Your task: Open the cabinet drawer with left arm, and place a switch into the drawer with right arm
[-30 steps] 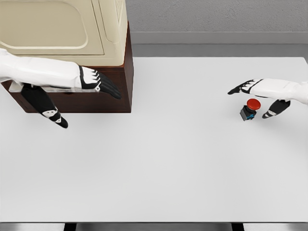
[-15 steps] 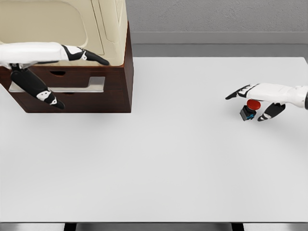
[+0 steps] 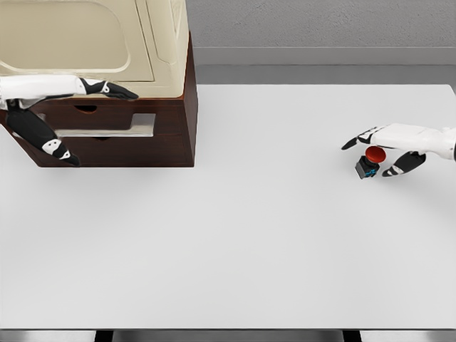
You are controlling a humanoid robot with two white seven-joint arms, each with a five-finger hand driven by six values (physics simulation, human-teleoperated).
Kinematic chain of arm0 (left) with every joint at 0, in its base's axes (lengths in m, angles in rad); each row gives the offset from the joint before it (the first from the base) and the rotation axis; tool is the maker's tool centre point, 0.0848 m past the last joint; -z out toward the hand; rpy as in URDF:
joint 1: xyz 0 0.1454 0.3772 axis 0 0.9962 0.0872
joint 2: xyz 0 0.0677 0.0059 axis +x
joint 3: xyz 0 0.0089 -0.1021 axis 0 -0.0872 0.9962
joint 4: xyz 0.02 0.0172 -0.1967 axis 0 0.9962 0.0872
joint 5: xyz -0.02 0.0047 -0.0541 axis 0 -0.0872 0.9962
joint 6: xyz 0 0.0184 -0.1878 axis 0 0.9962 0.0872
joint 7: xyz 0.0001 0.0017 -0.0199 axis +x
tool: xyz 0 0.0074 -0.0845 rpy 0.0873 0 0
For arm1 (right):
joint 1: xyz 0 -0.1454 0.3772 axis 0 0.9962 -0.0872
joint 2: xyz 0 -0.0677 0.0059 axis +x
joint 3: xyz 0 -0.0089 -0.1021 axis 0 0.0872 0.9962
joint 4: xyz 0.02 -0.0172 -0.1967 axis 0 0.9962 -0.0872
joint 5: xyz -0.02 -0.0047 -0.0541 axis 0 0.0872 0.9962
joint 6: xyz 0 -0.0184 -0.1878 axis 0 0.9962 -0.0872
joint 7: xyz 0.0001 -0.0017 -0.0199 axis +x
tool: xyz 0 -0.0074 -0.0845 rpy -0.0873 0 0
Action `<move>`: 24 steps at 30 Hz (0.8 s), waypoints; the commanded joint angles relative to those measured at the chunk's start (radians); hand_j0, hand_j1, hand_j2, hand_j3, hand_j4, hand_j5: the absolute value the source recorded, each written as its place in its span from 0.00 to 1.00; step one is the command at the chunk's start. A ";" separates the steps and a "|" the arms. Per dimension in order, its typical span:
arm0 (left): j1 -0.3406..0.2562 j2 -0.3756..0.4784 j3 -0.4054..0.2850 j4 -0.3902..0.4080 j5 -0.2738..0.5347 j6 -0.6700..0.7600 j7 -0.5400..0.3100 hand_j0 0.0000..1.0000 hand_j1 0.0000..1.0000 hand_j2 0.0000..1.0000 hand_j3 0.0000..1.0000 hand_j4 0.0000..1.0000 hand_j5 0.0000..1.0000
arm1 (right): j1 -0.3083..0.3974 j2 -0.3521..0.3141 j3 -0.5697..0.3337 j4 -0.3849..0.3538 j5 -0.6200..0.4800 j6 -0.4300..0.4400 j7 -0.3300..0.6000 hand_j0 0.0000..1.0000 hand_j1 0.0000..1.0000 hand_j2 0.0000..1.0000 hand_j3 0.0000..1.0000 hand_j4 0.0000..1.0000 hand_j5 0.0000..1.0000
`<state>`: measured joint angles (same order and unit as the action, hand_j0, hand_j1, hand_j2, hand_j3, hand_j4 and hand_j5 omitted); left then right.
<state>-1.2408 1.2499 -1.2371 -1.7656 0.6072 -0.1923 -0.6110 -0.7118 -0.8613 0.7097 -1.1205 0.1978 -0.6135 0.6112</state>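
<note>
A switch (image 3: 372, 161) with a red button on a black base stands on the white table (image 3: 256, 235) at the right. My right hand (image 3: 366, 159) hovers just over it, open, fingers stretched out past its left side and thumb down at its right. At the upper left sits the dark wooden cabinet (image 3: 174, 132) with a cream unit on top. Its drawer front carries a grey handle (image 3: 114, 125) and looks shut. My left hand (image 3: 100, 125) is open in front of the cabinet, fingers (image 3: 114, 90) along the top edge of the drawer front and thumb hanging low at the left.
The cream unit (image 3: 92, 43) fills the cabinet's top. A grey wall and floor strip run behind the table's far edge.
My left hand has drawn up and to the left, uncovering the drawer handle. My right hand has shifted slightly over the switch. The switch and drawer have not moved.
</note>
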 commanded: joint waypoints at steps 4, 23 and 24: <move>0.040 0.005 0.077 0.000 0.006 0.036 0.000 1.00 1.00 1.00 1.00 1.00 1.00 | 0.000 0.001 -0.001 0.005 -0.006 0.003 0.000 0.80 0.80 0.80 0.80 0.80 0.80; 0.146 0.005 0.185 0.000 0.000 0.155 0.000 1.00 1.00 1.00 1.00 1.00 1.00 | 0.000 -0.001 -0.001 -0.008 0.000 0.003 0.000 0.68 0.68 0.68 0.68 0.68 0.68; 0.144 0.005 0.185 0.000 0.002 0.160 0.000 1.00 1.00 1.00 1.00 1.00 1.00 | 0.000 -0.001 -0.001 -0.008 0.000 0.003 0.000 0.67 0.67 0.67 0.67 0.67 0.67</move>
<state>-1.0952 1.2533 -1.0594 -1.7655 0.6033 -0.0495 -0.6111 -0.7118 -0.8610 0.7095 -1.1285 0.2038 -0.6134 0.6111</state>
